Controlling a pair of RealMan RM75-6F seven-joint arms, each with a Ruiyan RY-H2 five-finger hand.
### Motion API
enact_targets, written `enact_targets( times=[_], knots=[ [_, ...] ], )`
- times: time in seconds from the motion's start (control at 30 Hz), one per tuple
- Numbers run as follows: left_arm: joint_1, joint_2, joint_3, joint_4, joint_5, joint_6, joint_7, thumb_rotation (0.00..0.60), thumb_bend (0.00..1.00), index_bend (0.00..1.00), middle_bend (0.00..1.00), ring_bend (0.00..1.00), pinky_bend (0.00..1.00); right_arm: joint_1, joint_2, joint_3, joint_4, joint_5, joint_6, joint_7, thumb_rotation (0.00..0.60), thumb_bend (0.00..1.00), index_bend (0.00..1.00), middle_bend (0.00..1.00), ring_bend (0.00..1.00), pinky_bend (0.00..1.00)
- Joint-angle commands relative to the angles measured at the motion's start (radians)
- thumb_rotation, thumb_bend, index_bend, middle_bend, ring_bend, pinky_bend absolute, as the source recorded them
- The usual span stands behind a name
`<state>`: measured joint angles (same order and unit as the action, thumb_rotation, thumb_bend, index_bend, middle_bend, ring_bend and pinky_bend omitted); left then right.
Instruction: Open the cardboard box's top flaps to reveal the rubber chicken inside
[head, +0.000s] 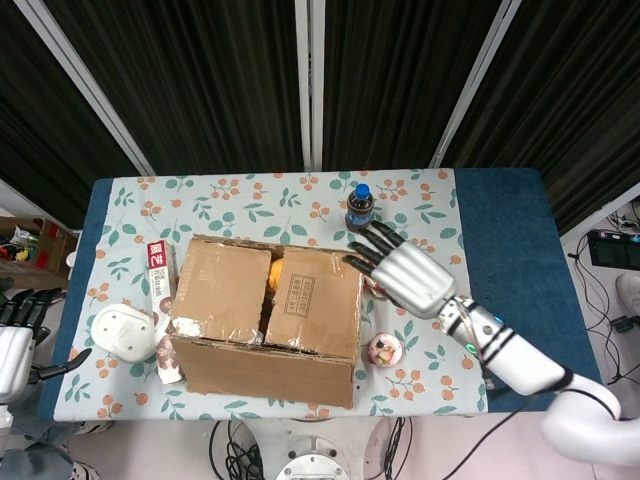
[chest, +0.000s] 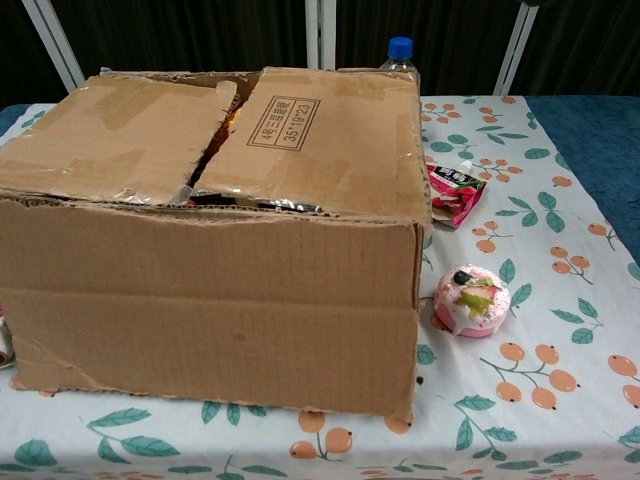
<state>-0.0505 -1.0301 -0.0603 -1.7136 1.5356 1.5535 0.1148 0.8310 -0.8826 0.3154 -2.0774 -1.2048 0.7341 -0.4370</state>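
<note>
The cardboard box (head: 265, 315) (chest: 215, 230) stands in the middle of the floral table with its two top flaps lying almost flat. Through the narrow gap between them shows a strip of yellow-orange, the rubber chicken (head: 271, 282) (chest: 232, 115). My right hand (head: 402, 272) hovers open with fingers spread just off the box's right edge, above the snack pouch, touching nothing. My left hand (head: 14, 340) is open at the far left edge of the head view, off the table. Neither hand appears in the chest view.
A blue-capped bottle (head: 360, 208) (chest: 399, 54) stands behind the box. A red snack pouch (chest: 455, 192) and a pink round object (head: 385, 349) (chest: 472, 300) lie to its right. A white disc (head: 124, 331) and a red-white carton (head: 158, 272) lie on its left.
</note>
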Motion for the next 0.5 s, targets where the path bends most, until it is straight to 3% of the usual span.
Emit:
enact_targets(
  times=[0.03,0.23,0.5],
  knots=[
    [0.002,-0.005,0.001,0.005,-0.007,0.001,-0.008,0.342,0.11,0.16,0.19,0.15,0.24,0.235,-0.134,0.007,0.017,0.286,-0.098,-0.208,0.6,0.8,0.18,0.14,0.0,0.0],
    [0.003,-0.002,0.001,0.002,-0.025,-0.009,-0.021,0.341,0.11,0.16,0.19,0.15,0.24,0.468,-0.225,-0.064,0.092,0.511,-0.123,-0.323,0.6,0.83,0.25,0.19,0.0,0.0],
    [0.005,0.004,-0.001,0.009,-0.042,-0.007,0.009,0.342,0.11,0.16,0.19,0.15,0.24,0.637,-0.344,-0.123,0.189,0.63,-0.129,-0.308,0.6,0.85,0.27,0.19,0.0,0.0]
  ],
)
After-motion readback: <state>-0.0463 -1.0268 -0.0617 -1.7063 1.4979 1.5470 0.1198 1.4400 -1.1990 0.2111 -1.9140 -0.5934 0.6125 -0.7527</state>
